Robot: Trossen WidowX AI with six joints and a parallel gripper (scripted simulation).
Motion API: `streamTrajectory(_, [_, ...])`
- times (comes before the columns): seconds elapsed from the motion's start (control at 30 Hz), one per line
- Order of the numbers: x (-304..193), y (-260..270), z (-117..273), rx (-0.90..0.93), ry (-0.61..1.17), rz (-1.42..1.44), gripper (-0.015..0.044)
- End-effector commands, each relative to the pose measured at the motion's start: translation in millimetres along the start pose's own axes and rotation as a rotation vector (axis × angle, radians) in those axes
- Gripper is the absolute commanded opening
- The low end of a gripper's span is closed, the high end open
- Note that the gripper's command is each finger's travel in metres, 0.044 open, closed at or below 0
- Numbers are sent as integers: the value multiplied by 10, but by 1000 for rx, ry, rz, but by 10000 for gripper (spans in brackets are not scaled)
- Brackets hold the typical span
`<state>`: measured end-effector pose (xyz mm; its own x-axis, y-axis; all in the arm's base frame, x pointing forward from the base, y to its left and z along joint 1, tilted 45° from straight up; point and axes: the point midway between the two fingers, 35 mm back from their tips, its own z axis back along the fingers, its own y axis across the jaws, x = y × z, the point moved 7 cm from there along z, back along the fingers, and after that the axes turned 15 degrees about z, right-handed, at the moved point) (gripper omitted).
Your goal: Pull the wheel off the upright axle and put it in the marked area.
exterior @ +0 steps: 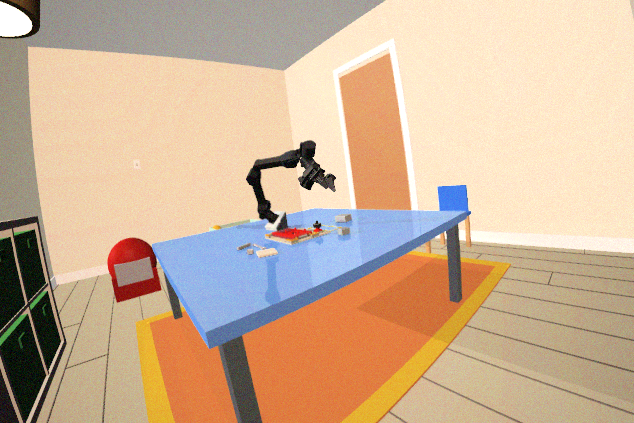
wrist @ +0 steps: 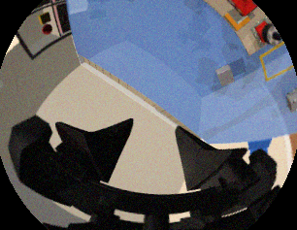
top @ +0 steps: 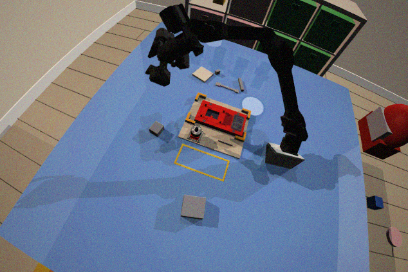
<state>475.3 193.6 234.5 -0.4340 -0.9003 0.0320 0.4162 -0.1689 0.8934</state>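
The gripper (top: 157, 72) (exterior: 332, 182) (wrist: 155, 125) hangs above the blue table (top: 280, 229) (exterior: 307, 285) (wrist: 146, 72), its 2 fingers apart with nothing between them, well away from the wheel (top: 196, 130) (exterior: 317, 224) (wrist: 272, 34) on the wooden board (top: 210, 142), outside the yellow outline (top: 199, 172) (wrist: 265, 69).

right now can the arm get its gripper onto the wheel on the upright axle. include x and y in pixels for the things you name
Probably yes: the gripper (top: 166, 61) (wrist: 155, 125) is open and holds nothing, and nothing seems to cover the wheel (top: 196, 130) from above, though it would first need to swing over.
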Motion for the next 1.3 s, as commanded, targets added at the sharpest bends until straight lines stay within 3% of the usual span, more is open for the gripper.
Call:
streamTrajectory(0.0, [21,-431,-7,-147,-37,202,300])
streamTrajectory(0.57, [609,-1696,469,-777,-247,1039,300])
streamTrajectory(1.27, [757,-1730,349,-784,-249,1048,300])
